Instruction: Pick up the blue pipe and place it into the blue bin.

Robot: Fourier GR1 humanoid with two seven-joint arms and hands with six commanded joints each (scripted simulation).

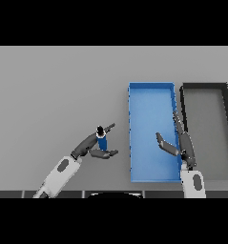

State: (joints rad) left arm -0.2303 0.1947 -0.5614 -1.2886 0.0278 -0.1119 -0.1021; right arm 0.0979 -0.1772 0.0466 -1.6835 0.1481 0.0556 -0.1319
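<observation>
I see left hand (94, 145) low left of centre, fingers and thumb spread around blue pipe (102, 141); whether they actually grip it, I cannot tell. Pipe upright on grey table (53, 95), just left of blue bin (151, 90), outside it. My right hand (178, 143) over bin's right edge, fingers straight, thumb splayed, holding nothing. Dark bin (204, 86) beside blue one, farther right.

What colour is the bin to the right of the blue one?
Dark grey to black rim, grey inside, seen in the head view, beside the blue bin.
</observation>
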